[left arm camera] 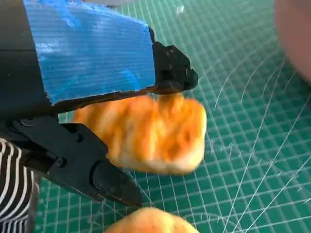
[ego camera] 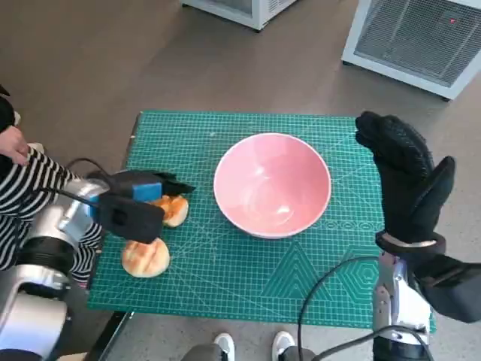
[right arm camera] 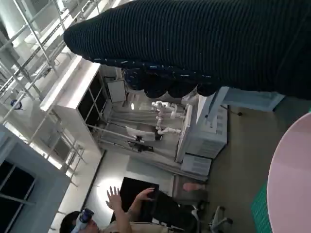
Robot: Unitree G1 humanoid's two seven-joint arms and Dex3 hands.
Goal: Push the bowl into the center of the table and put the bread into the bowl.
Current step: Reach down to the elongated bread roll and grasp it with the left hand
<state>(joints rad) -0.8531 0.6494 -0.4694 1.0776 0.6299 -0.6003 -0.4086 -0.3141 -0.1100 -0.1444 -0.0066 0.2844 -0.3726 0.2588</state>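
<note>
The pink bowl (ego camera: 272,183) stands upright and empty near the middle of the green cutting mat (ego camera: 301,278); its rim (right arm camera: 291,179) shows in the right wrist view. Two bread rolls lie at the mat's left. My left hand (ego camera: 135,203) reaches over the farther bread (ego camera: 175,210). In the left wrist view this bread (left arm camera: 155,131) sits between my fingers (left arm camera: 172,77) above and thumb below, the hand still open. The nearer roll (ego camera: 145,257) lies free. My gloved right hand (ego camera: 402,177) stands raised beside the bowl's right side, fingers spread, holding nothing.
A person in a striped sleeve (ego camera: 26,188) sits at the mat's left edge. White cabinets (ego camera: 421,34) stand on the floor beyond the table. Shoes (ego camera: 252,344) show at the near edge. Another person (right arm camera: 121,213) appears far off in the right wrist view.
</note>
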